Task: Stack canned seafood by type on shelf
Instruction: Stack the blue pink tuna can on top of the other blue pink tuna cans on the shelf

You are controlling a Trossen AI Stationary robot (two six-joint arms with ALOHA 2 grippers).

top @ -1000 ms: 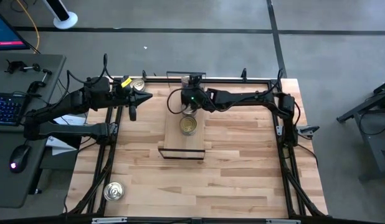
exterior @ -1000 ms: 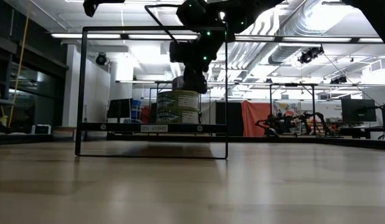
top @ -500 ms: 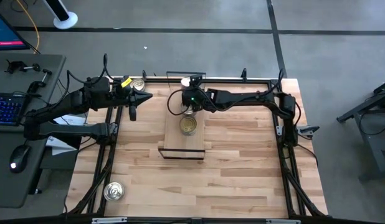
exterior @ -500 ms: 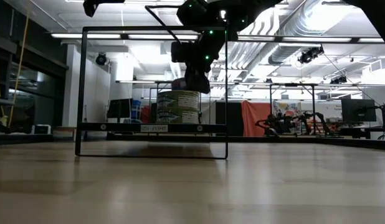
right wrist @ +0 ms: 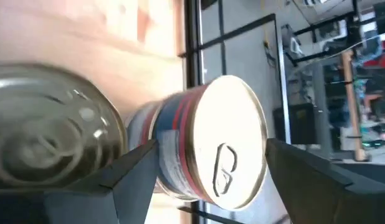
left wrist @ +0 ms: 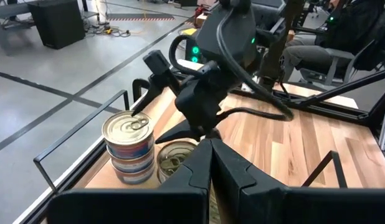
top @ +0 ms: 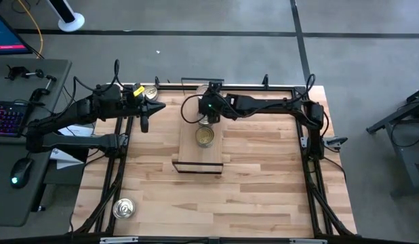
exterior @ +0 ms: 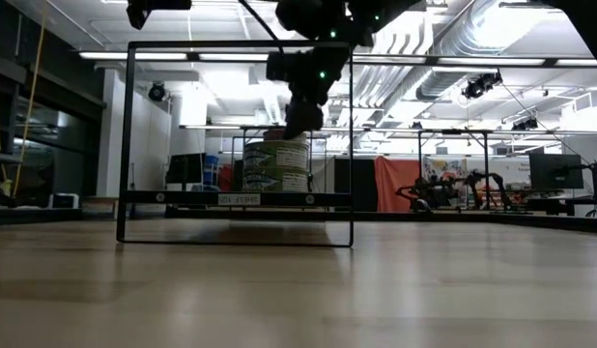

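1. The right gripper [top: 207, 122] hung over the far end of the shelf [top: 196, 160], its fingers [right wrist: 133, 171] spread to either side of the top striped tin [right wrist: 223, 149], which sat on a short stack of its own kind
2. The gap between finger and tin looked narrow, at least on one side; a lift that was not straight up could have dragged a fingertip along the rim and slid the top tin off the one beneath
3. The gold-lidded stack [top: 205, 136] stood just beside the striped one on the same board, so a sideways drift of the fingers could have knocked it as well
4. A tin toppled at that end could have rolled off the shelf edge and over the table [top: 264, 193], since the black frame gave no real barrier there
5. The left gripper [left wrist: 211, 151] waited near the table's far left corner with its fingers pressed together and nothing between them, close to a loose tin [top: 151, 91]; another tin [top: 123, 208] lay well apart at the near left corner
6. The table was pale butcher-block wood inside a dark rail frame
7. Beyond it stood a grey concrete floor, a desk with a keyboard [top: 7, 116] and mouse [top: 17, 179], and a lit workshop with ceiling ducts and a red-orange screen [exterior: 397, 184]
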